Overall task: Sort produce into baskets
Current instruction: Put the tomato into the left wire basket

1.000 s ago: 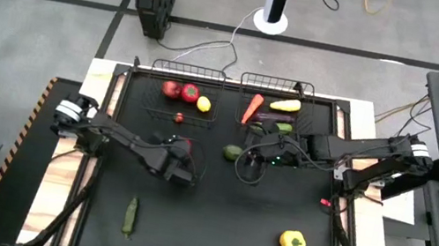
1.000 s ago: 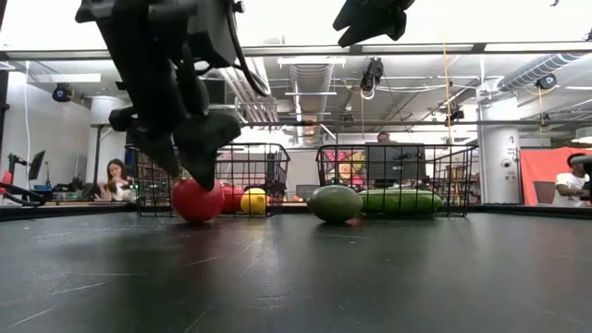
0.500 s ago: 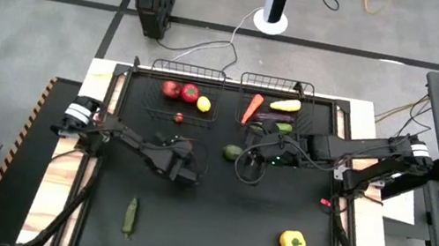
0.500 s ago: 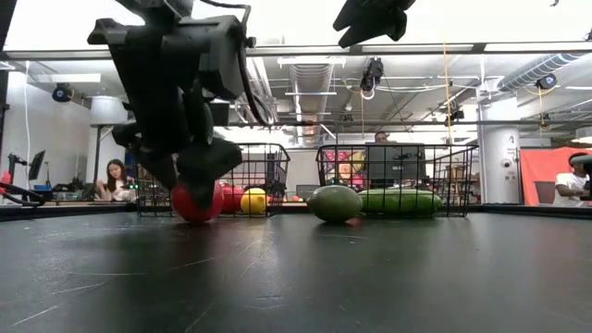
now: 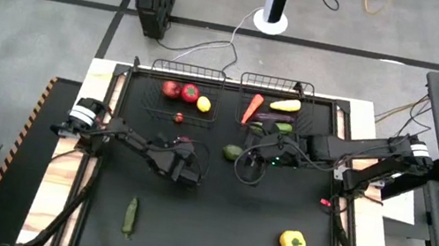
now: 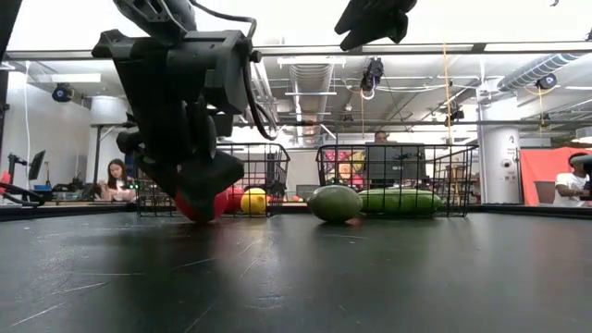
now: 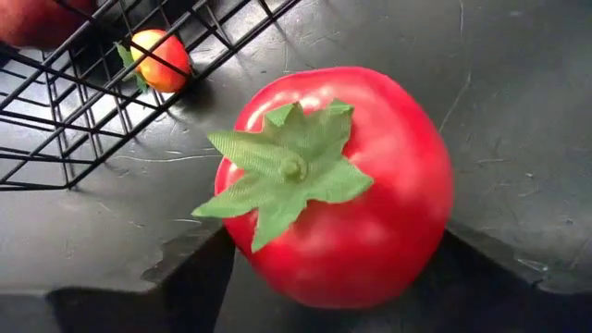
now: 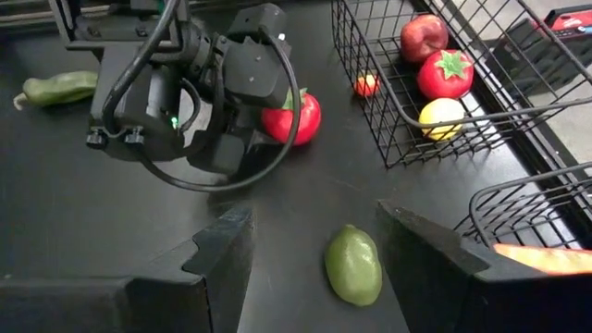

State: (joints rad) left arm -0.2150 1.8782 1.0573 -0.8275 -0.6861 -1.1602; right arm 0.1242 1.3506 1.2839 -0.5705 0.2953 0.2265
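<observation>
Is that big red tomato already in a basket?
Out. The tomato sits on the black tabletop, outside the basket.

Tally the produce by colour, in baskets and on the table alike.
Red: 4 (apple, basket tomato, small tomato, loose tomato)
Yellow: 3 (lemon, squash, pepper)
Green: 3 (avocado, loose long pepper, basket cucumber)
Orange: 1 (carrot)
Purple: 1 (eggplant)
Total: 12
</observation>
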